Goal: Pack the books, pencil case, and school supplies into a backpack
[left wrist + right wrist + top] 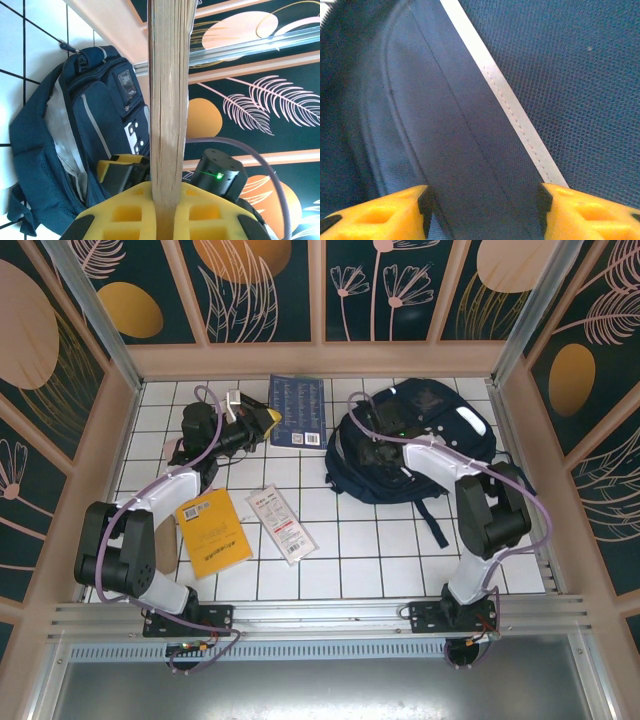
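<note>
Backpack (440,405): on the right half of the table (340,560), lying flat with its front patches up. Pale lining shows at the open mouth in the left wrist view.
Step in hand: loading the books, judged from one lifted and facing the backpack.
Left gripper (167,200): clenched on the held book (167,100), which has its cover up and its page block toward the wrist camera. Cover colour navy blue.
Right gripper (485,200): jaws apart over the backpack's dark fabric and a white stripe, grasping nothing as far as can be told. Contact with the cloth not to be told.
Next move: likely calls for carrying the held book rightward to the mouth with its edge lined up along the opening, and for the right gripper to pinch the rim and keep it wide, since soft fabric may sag shut.
Navy book (298,410): the one held in the left gripper.
Yellow book (212,532): flat on the near left, beside the left arm.
White packet (282,523): flat just to the right of the yellow book — apart from it.
Count: two books — one held, one lying; one white packet; one backpack; two grippers.
</note>
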Robot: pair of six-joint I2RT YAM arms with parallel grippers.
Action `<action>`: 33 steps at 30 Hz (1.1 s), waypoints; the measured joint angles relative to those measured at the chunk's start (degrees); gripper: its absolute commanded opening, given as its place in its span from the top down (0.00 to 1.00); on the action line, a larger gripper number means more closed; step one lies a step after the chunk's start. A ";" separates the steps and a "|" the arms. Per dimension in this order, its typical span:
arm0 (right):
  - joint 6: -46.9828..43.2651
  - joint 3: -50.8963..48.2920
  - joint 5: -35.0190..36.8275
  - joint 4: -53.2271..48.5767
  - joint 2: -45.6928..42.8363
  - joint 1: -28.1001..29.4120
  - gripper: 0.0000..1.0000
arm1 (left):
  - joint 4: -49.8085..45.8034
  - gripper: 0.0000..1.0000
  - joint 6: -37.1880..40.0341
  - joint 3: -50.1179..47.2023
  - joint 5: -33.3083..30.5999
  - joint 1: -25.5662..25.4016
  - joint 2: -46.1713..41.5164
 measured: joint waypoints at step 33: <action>-8.33 6.01 7.80 -5.25 4.13 3.50 0.43 | -2.38 1.00 3.85 -0.63 0.28 0.00 0.00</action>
